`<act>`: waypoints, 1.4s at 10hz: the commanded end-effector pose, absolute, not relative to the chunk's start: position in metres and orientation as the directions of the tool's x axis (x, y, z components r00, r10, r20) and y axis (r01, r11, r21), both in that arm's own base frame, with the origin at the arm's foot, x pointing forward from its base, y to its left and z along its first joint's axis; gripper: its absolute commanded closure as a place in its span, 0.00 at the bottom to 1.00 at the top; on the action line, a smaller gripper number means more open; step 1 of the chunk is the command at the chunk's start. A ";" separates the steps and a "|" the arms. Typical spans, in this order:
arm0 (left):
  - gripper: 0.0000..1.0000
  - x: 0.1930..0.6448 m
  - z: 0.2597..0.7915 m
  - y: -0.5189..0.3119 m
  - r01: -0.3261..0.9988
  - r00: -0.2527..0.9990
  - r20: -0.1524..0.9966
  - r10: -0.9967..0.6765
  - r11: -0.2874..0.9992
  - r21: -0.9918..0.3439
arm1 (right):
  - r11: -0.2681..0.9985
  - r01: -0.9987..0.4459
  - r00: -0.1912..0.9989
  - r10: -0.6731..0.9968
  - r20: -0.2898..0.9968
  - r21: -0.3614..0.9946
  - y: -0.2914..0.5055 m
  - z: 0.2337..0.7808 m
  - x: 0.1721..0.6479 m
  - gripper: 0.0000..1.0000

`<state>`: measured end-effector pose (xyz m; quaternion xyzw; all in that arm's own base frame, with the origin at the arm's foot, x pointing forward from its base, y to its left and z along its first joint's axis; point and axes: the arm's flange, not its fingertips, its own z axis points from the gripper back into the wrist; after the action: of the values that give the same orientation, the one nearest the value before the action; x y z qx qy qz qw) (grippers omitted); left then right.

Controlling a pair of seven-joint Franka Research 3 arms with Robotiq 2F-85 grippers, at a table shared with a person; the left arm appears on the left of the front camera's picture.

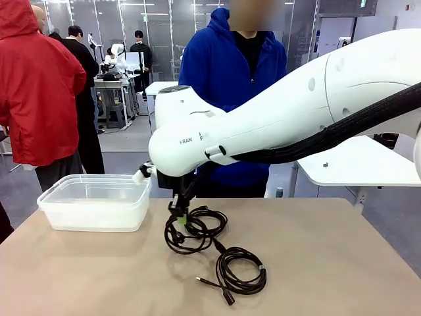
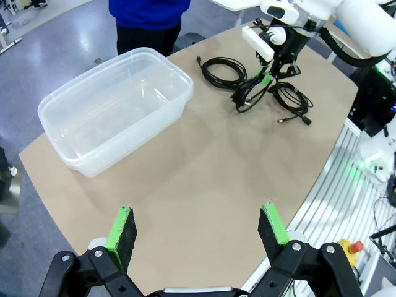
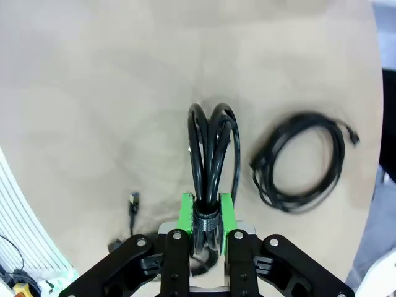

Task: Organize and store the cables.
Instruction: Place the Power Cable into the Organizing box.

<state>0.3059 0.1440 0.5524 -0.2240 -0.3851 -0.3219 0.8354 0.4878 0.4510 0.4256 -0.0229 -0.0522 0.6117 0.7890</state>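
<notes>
The right gripper [image 3: 206,204] has its fingers closed on the held cable [image 3: 210,142], pinching it at the band [image 3: 206,218] that binds the coil. The loop hangs below the fingers, near the middle of the table [image 1: 329,250]; its lower end looks to be at or just off the surface, and the pictures do not settle which. The second cable [image 3: 303,161] lies flat just beside it but apart. The third cable [image 1: 240,270] lies nearer the robot, with a loose plug [image 3: 133,204] close to the held loop, and in the front view a strand seems to run between the two. The step in hand is probably moving the held cable a short way and setting it back down on the table, apart from the others; the bin [image 1: 92,214] stands open toward the robot's left. To do this well, the arm should probably rise straight up first, until the whole loop clears the table and it is plain that no neighbour comes with it. Only then should it sweep sideways, high enough for the dangling loop to pass over the other cables. Release is best made low over a clear part of the table, so the coil lands flat. The grip on the band looks centred, so slipping seems unlikely. The left gripper [image 2: 197,228] hangs above the table's near edge with its fingers spread wide and nothing between them, well apart from the path.
</notes>
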 end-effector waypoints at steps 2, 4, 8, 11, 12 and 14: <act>0.00 0.306 0.554 0.147 0.727 0.478 0.797 -0.369 0.676 -0.123 | 0.117 -0.993 0.116 0.993 0.031 -0.036 0.473 0.393 0.473 0.79; 0.00 0.306 0.554 0.147 0.727 0.478 0.797 -0.369 0.676 -0.123 | 0.075 -0.996 0.078 0.996 0.045 0.047 0.482 0.377 0.471 0.79; 0.00 0.306 0.554 0.147 0.727 0.478 0.797 -0.369 0.676 -0.123 | 0.092 -0.992 0.090 0.996 -0.022 0.092 0.483 0.347 0.477 0.79; 0.00 0.306 0.554 0.147 0.727 0.478 0.797 -0.369 0.676 -0.123 | 0.113 -0.978 0.123 0.991 0.048 0.172 0.471 0.335 0.482 0.79; 0.00 0.306 0.554 0.147 0.727 0.478 0.797 -0.369 0.676 -0.123 | 0.119 -0.980 0.128 0.990 0.051 0.159 0.469 0.338 0.483 0.60; 0.00 0.306 0.554 0.147 0.727 0.478 0.797 -0.369 0.676 -0.123 | 0.109 -0.983 0.118 0.992 0.049 0.148 0.468 0.340 0.483 0.29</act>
<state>0.3055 0.1444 0.5524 -0.2243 -0.3850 -0.3219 0.8354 0.4868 0.4717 0.3362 0.0628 0.0398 0.6550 0.7519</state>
